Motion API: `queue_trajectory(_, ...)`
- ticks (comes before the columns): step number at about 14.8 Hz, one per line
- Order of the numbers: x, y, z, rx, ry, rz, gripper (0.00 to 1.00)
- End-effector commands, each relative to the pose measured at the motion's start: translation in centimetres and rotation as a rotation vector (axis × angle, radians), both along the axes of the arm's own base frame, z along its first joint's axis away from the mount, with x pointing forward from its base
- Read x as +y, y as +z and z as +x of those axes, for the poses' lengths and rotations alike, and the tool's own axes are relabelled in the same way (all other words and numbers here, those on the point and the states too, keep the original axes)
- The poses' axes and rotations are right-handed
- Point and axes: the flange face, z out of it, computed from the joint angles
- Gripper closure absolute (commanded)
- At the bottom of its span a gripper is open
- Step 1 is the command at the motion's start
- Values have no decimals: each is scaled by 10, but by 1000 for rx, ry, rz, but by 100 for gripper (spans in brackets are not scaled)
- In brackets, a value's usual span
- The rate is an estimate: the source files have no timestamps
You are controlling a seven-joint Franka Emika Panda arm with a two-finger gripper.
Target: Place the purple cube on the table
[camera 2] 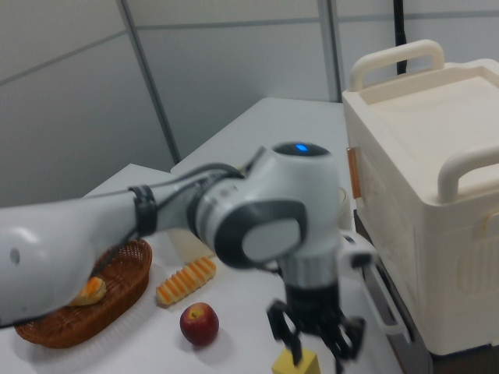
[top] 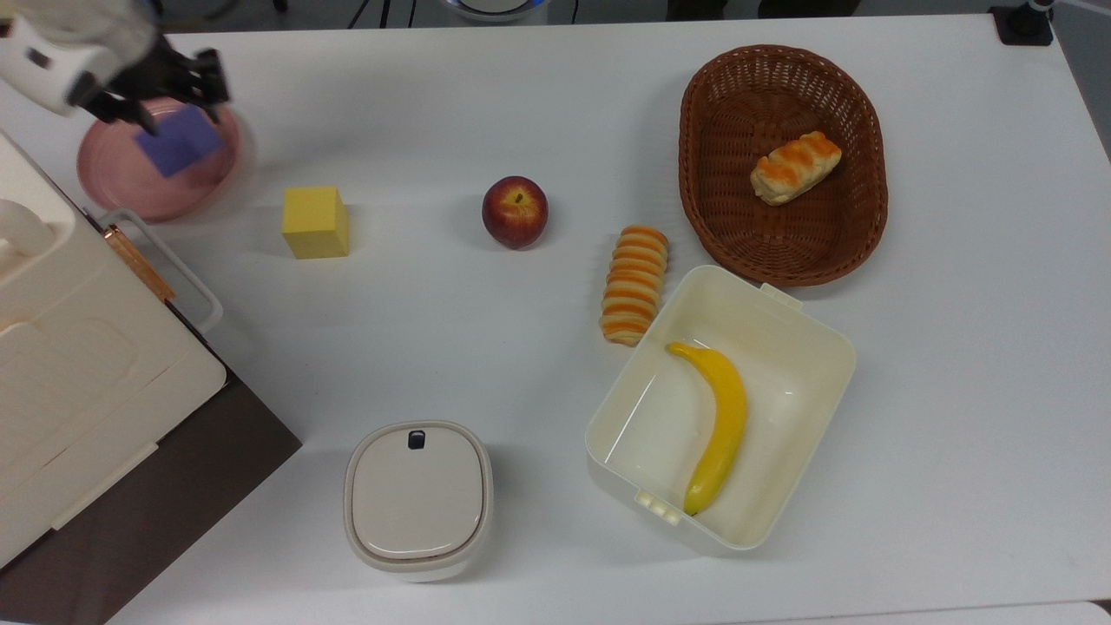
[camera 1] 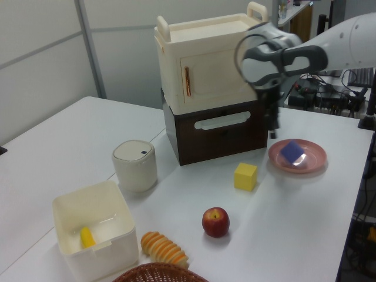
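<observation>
Purple cube point(top: 178, 141) sits on the pink plate point(top: 113, 187), not on the table point(top: 521, 104), and it looks tilted, with its faces skewed to the finger line. Gripper point(top: 180, 97) hangs above it in the top view, and up and to the left view's left of it, fingers spread, holding nothing. If you close without squaring up, you'll likely catch a corner, and the cube could twist out or drag the plate. When placing, keep off the yellow cube point(top: 315, 222) nearby.
</observation>
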Motion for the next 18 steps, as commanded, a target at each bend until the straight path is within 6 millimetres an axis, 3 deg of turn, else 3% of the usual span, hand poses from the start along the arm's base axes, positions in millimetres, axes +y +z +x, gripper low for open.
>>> queue_trajectory(1, 84, 3, 33, -9, -30, -32, 30)
queue_trajectory(2, 103, 0, 39, -9, -41, -39, 18)
queue_trajectory(3, 110, -1, 41, -11, -45, -42, 13)
queue_trajectory(7, 111, 0, 41, -13, -47, -43, 12)
queue_trajectory(10, 97, 3, 36, -11, -54, -46, 8)
queue_trajectory(14, 11, 0, 4, 2, -77, -22, 5)
queue_trajectory(15, -19, -6, -12, 13, -120, -15, 0)
queue_trajectory(18, -90, -31, -53, 8, -281, 13, 0)
